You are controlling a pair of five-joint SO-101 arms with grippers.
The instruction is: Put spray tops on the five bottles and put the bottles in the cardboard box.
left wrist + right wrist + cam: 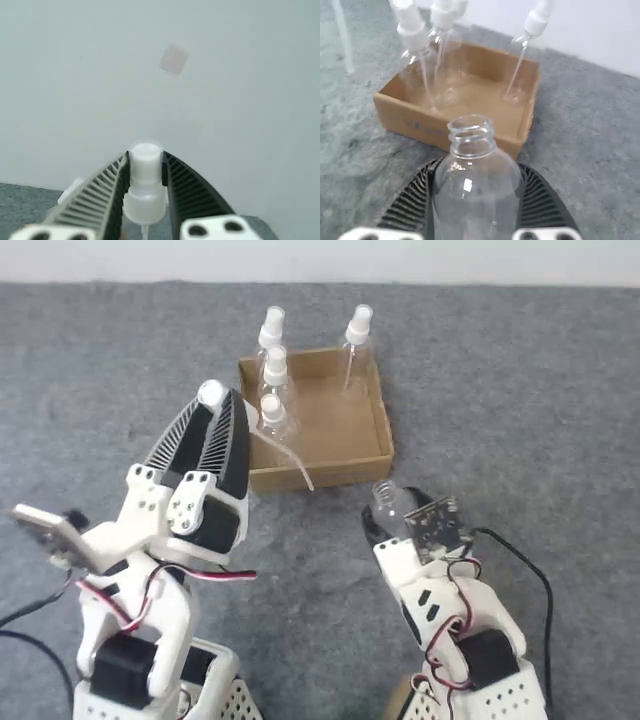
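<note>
My left gripper (213, 400) is raised above the left side of the cardboard box (340, 455), shut on a white spray top (145, 172) whose thin tube (285, 455) hangs down over the box's front wall. My right gripper (472, 180) sits in front of the box's right corner, shut on an upright clear bottle (475, 185) with an uncapped neck (385, 492). Several capped bottles stand in the box: three at its left side (272, 375) and one at the back right (357, 345).
Grey carpet (500, 400) surrounds the box, with open floor to its right and far left. A white wall (225, 100) runs behind. Both arm bases and their cables (530, 580) occupy the near edge.
</note>
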